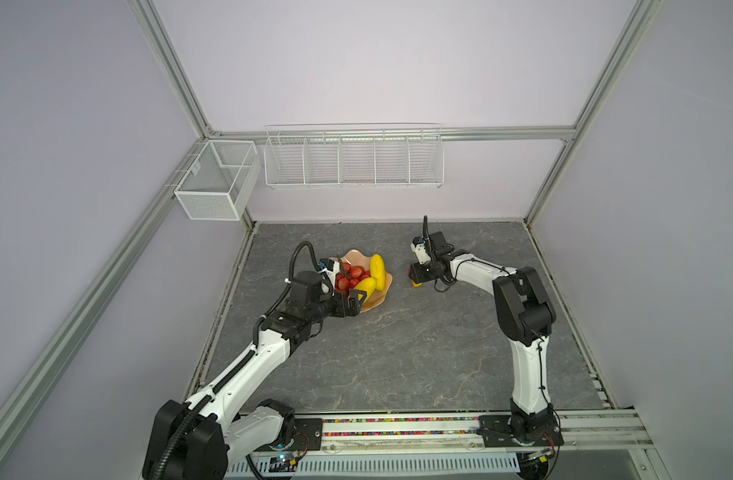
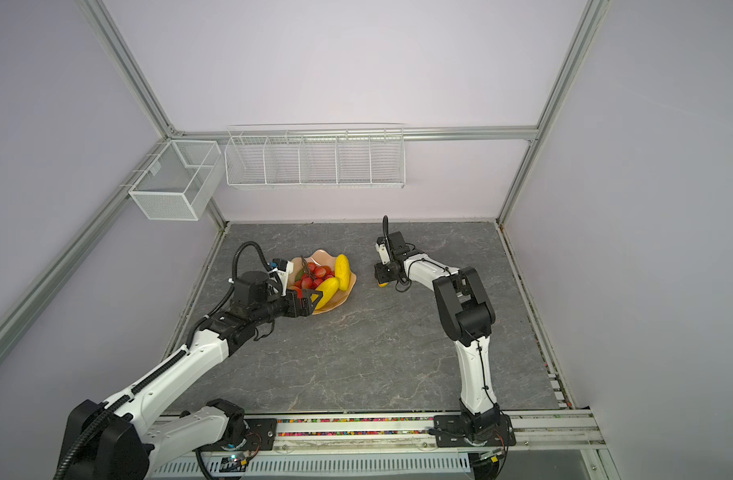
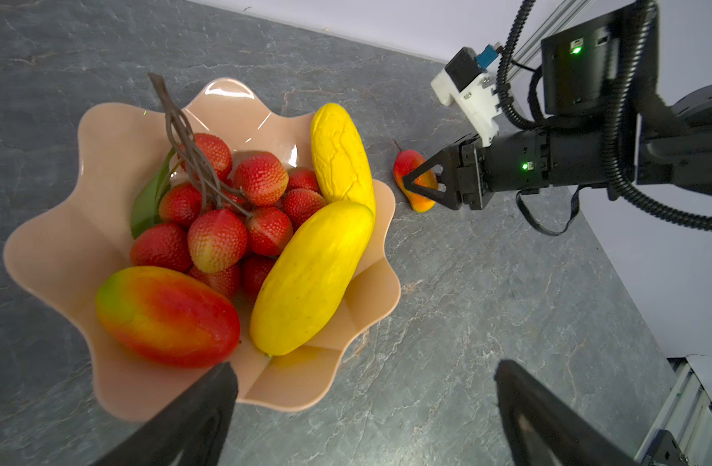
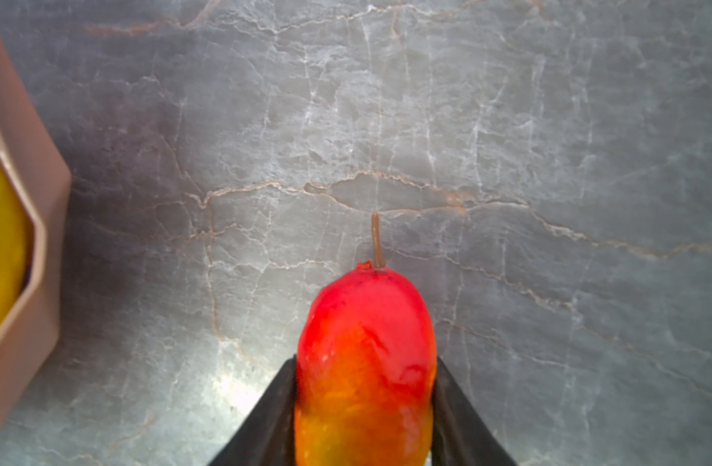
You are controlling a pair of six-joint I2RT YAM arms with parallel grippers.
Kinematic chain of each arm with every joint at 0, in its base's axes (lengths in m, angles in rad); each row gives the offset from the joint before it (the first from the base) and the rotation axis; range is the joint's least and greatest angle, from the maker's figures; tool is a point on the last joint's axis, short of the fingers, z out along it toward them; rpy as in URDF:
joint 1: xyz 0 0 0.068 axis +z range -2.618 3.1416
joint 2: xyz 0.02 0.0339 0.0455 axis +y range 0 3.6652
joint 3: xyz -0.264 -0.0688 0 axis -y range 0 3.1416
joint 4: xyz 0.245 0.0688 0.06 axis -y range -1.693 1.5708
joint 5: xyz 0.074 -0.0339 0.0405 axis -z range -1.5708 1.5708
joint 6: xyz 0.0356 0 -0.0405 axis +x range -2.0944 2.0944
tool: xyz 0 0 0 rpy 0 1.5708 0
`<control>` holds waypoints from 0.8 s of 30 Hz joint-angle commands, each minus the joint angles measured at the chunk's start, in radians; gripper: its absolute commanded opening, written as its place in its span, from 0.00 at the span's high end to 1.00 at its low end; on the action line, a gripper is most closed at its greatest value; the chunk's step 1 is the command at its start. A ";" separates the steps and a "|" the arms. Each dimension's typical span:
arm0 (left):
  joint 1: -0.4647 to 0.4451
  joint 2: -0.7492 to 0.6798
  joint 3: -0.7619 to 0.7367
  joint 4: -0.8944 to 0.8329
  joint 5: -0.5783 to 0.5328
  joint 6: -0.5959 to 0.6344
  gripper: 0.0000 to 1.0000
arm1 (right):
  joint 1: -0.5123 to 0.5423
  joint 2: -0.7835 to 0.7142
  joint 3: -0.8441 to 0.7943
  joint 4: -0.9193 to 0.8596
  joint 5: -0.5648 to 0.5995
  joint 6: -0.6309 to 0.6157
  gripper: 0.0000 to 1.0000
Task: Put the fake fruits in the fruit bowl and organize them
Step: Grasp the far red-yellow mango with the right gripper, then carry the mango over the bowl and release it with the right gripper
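In both top views the bowl [image 1: 356,257] is seen left of centre, with the left gripper [image 1: 353,302] spread wide over its near rim, nothing held. In the left wrist view, lychees [image 3: 225,210], two yellow fruits [image 3: 310,278] and one mango [image 3: 168,316] are seen in the bowl. In the right wrist view, the right gripper [image 4: 366,359] is closed on the second mango [image 4: 366,314], on the table [image 4: 548,161] beside the bowl.

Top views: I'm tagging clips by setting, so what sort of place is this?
Most likely a robot lab test cell, not a kitchen: an aluminium frame encloses plain lilac walls, the left arm and right arm are mounted on a front rail, and white wire baskets hang at the back.
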 commanded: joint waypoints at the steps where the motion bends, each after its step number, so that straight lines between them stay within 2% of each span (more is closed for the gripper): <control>1: 0.000 -0.025 -0.014 0.032 -0.050 -0.013 0.01 | 0.004 -0.062 0.005 0.008 -0.017 0.000 0.56; 7: 0.015 -0.042 -0.038 0.042 -0.146 -0.070 0.00 | 0.029 -0.135 0.033 0.034 -0.055 -0.005 0.57; 12: 0.056 -0.055 -0.067 0.084 -0.169 -0.118 0.00 | 0.103 -0.134 0.128 0.061 -0.070 -0.032 0.57; 17: 0.062 -0.062 -0.086 0.119 -0.204 -0.144 0.00 | 0.188 -0.072 0.238 0.119 -0.038 -0.070 0.58; 24: 0.064 -0.099 -0.137 0.168 -0.265 -0.179 0.00 | 0.237 0.071 0.373 0.232 -0.061 -0.005 0.58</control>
